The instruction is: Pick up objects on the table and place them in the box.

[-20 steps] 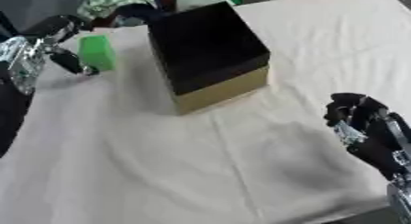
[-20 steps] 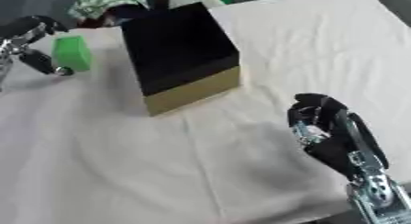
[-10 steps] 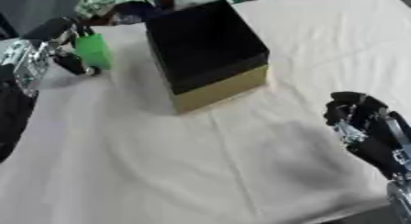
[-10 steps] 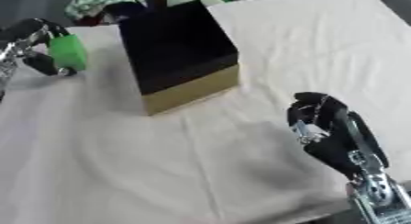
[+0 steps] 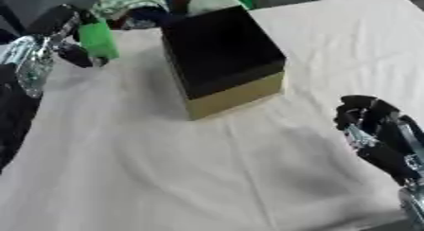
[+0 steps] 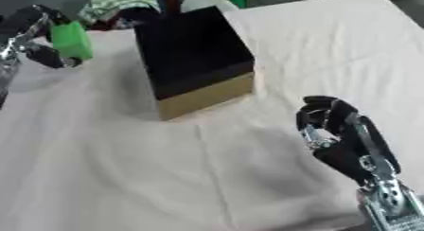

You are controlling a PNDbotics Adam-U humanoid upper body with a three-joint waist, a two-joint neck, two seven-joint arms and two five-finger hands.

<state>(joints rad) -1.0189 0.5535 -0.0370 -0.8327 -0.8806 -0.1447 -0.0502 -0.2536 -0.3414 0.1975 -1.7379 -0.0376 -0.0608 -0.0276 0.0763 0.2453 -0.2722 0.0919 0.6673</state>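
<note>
At far left, the left hand [image 5: 51, 36], fingers curled around the green block [image 5: 97, 38], has lifted it, while the right hand [image 6: 333, 126] rests curled, empty.

Left hand [image 5: 59, 33]: black fingers, silver metal forearm section, possibly ribbed. Right hand [image 6: 335, 126]: black fingers and palm, small silver joints at the knuckles, silver wrist housing with dark fittings below.

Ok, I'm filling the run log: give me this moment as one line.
left robot hand: holds green block, raised left of box | right robot hand: idle, curled, lower right | box: no object visible inside
</note>
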